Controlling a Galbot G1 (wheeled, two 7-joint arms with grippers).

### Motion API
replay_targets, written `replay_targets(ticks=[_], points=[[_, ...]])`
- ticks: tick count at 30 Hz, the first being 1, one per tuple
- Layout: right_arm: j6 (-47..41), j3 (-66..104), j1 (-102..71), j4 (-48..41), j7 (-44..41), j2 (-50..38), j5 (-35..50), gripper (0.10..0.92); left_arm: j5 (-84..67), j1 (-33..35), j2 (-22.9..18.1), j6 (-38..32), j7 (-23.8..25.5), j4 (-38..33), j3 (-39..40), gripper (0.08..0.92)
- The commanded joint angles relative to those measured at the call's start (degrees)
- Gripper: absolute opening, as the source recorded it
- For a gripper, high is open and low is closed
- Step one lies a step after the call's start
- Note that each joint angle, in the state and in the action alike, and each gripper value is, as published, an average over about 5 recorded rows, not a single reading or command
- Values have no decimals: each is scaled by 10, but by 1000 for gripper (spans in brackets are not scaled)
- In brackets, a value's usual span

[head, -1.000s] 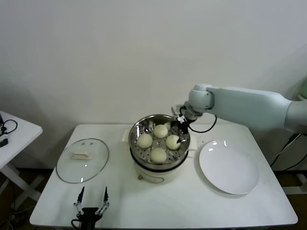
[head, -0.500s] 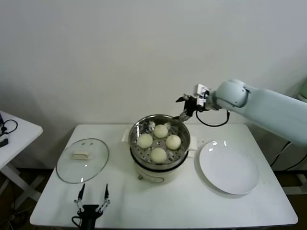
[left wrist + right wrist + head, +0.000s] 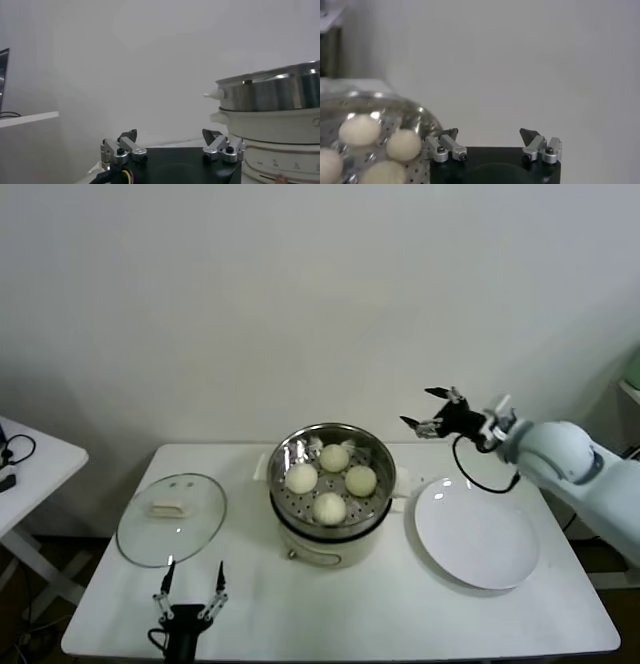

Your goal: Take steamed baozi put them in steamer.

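All four baozi sit in the steamer; we judge the loading done.

We count four steamed baozi (image 3: 332,480) inside the steamer (image 3: 290,450) at the middle of the table (image 3: 400,614). The white plate (image 3: 478,534) beside it holds nothing. Our right tool (image 3: 432,411) hangs spread and empty in the air above the gap between steamer and plate. Our left tool (image 3: 188,592) waits spread near the table's front edge, by the glass lid (image 3: 170,519), which lies off the pot.
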Motion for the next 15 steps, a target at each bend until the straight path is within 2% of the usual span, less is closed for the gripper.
replay_targets(ticks=[1,9,15], points=[[126,568,-662,136,89,54,-96,823,-4,-1,0,1,0,-5,-2,823],[254,626,-807,153,46,249,-208,823,-18,-2,2,-1,0,-4,-7,823],[319,623,-869,140,8,363,-241,823,-24,-6,0,-1,0,-3,-4,823]])
